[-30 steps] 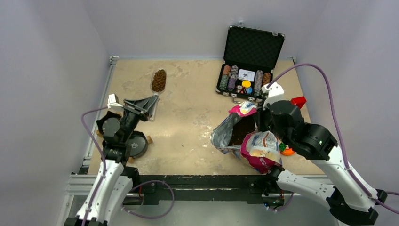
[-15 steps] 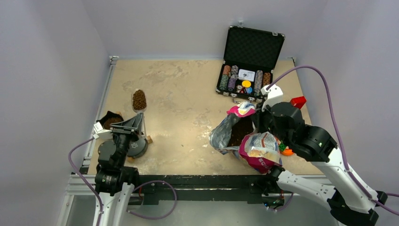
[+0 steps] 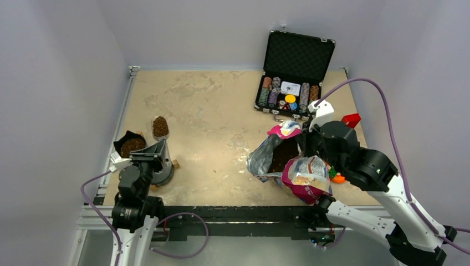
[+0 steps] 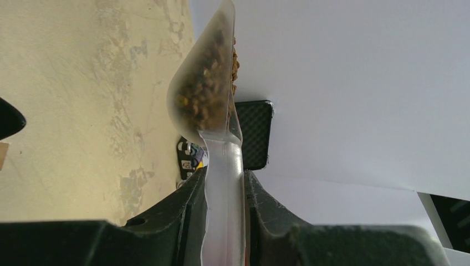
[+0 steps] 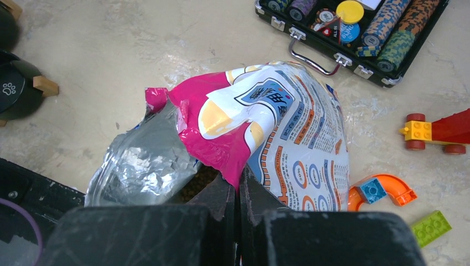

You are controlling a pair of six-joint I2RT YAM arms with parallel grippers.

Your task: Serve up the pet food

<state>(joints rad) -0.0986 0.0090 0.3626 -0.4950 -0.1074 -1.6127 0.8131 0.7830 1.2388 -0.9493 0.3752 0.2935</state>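
A clear plastic scoop (image 3: 160, 126) (image 4: 205, 88) heaped with brown pet food is held level by its handle (image 4: 223, 183) in my left gripper (image 3: 156, 151) (image 4: 224, 178), which is shut on it. The scoop's head hovers just right of a black bowl (image 3: 132, 145) that holds some kibble. My right gripper (image 5: 238, 185) (image 3: 304, 146) is shut on the pink torn edge of the food bag (image 5: 277, 127) (image 3: 288, 163). It keeps the bag's foil mouth open, and kibble (image 5: 199, 180) shows inside.
A second dark bowl on wooden feet (image 3: 164, 172) (image 5: 16, 91) sits under my left wrist. An open poker chip case (image 3: 291, 94) (image 5: 354, 27) stands at the back right. A red toy car (image 5: 438, 130), an orange piece (image 5: 382, 191) and a green brick (image 5: 431, 227) lie right of the bag.
My left arm has pulled the loaded scoop back from the table's far left toward the near left, beside the black bowl. The right arm and the bag have not moved.
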